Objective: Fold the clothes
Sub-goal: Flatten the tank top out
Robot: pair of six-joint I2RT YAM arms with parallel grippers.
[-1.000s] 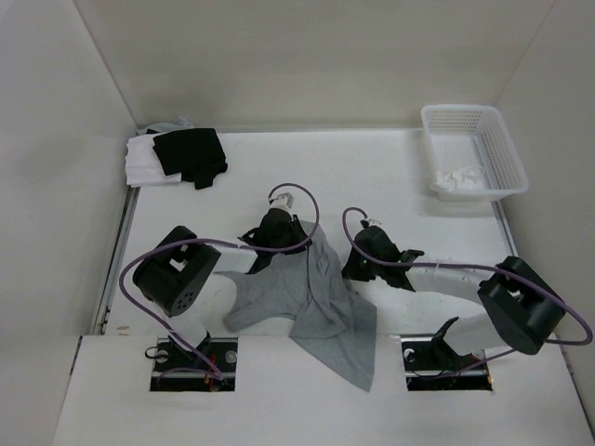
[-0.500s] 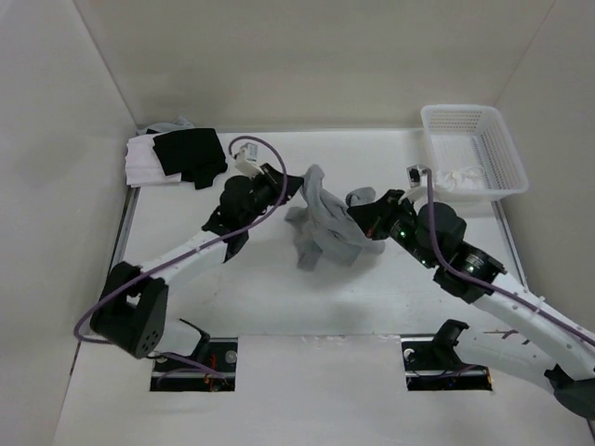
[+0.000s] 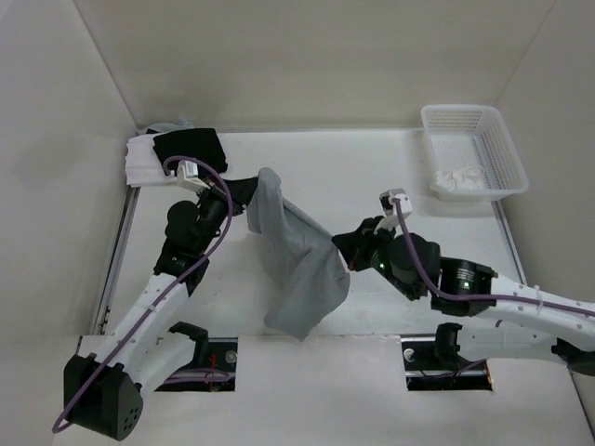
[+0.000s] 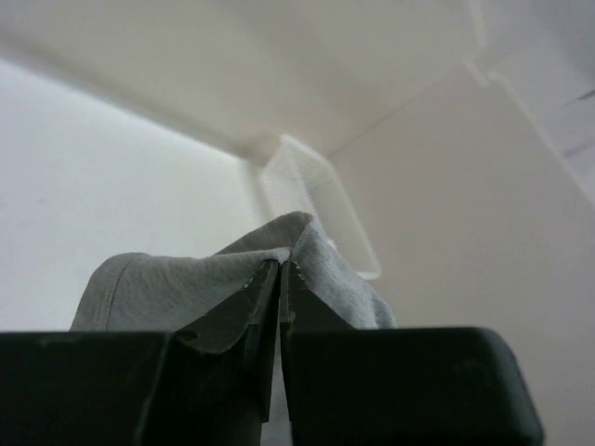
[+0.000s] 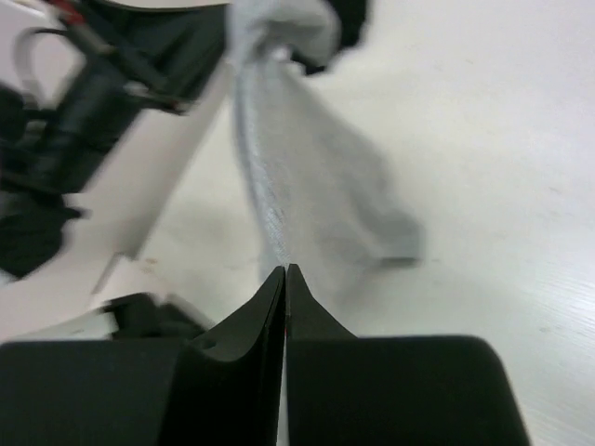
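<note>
Grey tank top [image 3: 297, 269] is held up over the middle of the worktop [image 3: 400, 177] by both hands. One top edge is pinched in the left hand [image 3: 249, 191], and its two fingers are pressed shut on the cloth. In the left wrist view, the grey cloth [image 4: 177, 283] is seen bunched just past the closed left hand [image 4: 280, 269]. The other side is pinched in the right hand [image 3: 342, 245], which is also shut tight on the cloth. In the right wrist view, a thin fold of the tank top [image 5: 297, 186] is seen at the tips of the right hand [image 5: 284, 275], but that picture is blurred. Between the two hands the cloth is pulled out in a slanted sheet. Its lower end is hung down by the near edge of the worktop. It cannot be told if that end is touching the worktop.

A black garment [image 3: 191, 149] is laid on a folded white cloth [image 3: 139, 169] in the far left corner. A white basket [image 3: 507, 153] is set in the far right corner, with a small white cloth [image 3: 460, 177] inside.
</note>
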